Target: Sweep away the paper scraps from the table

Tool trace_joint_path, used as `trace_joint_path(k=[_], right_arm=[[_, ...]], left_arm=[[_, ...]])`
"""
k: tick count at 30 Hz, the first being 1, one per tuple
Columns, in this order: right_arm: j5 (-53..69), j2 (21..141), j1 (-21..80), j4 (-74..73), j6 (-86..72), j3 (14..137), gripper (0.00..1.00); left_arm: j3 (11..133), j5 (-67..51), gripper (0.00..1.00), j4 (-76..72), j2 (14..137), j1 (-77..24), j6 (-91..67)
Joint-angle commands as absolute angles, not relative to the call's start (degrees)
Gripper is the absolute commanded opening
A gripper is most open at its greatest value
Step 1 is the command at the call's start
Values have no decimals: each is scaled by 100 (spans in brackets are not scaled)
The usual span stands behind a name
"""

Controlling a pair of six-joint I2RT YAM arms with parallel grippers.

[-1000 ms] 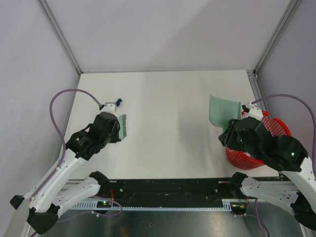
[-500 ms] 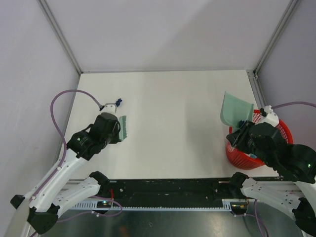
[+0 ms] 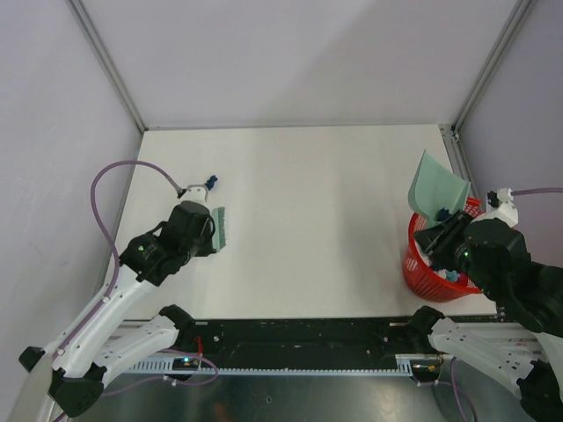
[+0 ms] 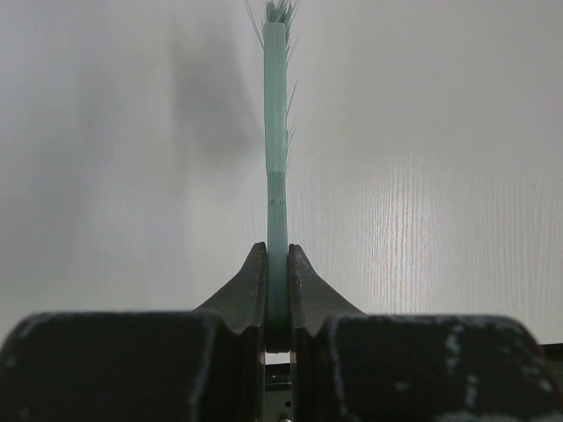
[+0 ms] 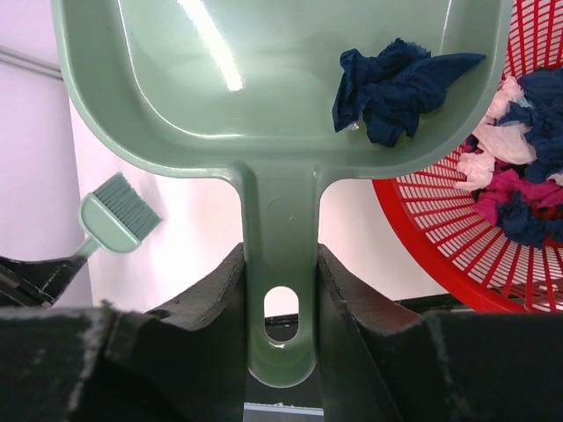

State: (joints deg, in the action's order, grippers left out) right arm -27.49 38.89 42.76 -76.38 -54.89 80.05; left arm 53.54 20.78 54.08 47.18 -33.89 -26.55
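My right gripper [image 3: 444,230] is shut on the handle of the pale green dustpan [image 3: 437,185], which it holds tilted over the rim of the red mesh basket [image 3: 420,264]. In the right wrist view the dustpan [image 5: 264,79] holds a crumpled dark blue paper scrap [image 5: 391,86] near its right side, above the basket [image 5: 493,264]. My left gripper [image 3: 208,230] is shut on the pale green brush [image 3: 219,226], held at the left of the white table [image 3: 308,220]. In the left wrist view the brush [image 4: 276,132] is seen edge-on between my fingers.
The red basket at the table's right front holds several pink, white and dark blue crumpled scraps [image 5: 519,185]. Grey walls and metal frame posts [image 3: 106,61] bound the table. A purple cable [image 3: 123,167] loops above the left arm.
My right gripper has carried the dustpan to the right and tilted it over the red basket. The left arm and the brush have stayed still.
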Motion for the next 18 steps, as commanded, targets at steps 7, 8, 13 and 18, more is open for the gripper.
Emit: trace_joint_path(k=[7,8,13,18], right_arm=[[-2423,3849,3674,-7210,-5628,8093,0],[-2315,3849,3603,-7129,-5640,8037,0],[-1822,3257,3205,-6323,-6441,7369,0],[-1797,2402,3160,-5487,-7772,6477,0]], left_arm=[[5334,2217,0,5185,4546,-3409,-2773],[5339,2216,0,5185,4545,-3410,-2771],[5331,2226,0,5184,4488,-3428,-2770],[5334,2255,0,5178,4424,-3499,-2780]])
